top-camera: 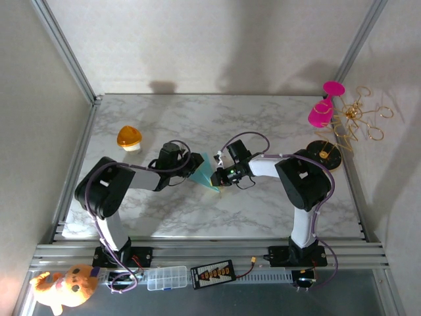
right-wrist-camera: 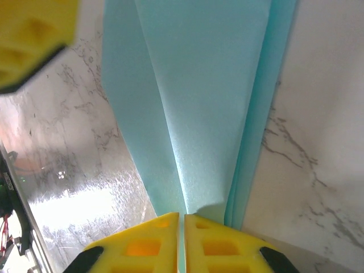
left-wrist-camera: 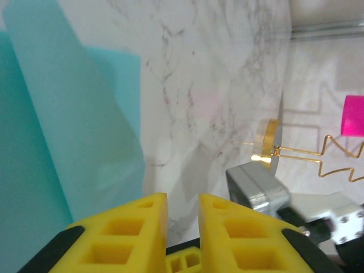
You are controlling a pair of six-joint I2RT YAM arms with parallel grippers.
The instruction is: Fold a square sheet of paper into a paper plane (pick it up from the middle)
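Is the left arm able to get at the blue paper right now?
Probably yes. The left gripper sits right beside the folded teal paper, jaws slightly apart, with nothing in the way. The right gripper pinches just one end, leaving the rest free.

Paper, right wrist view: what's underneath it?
Marble table shows on both sides of the paper, which the right gripper pinches at its near end. Whatever lies directly beneath the folded layers is covered.
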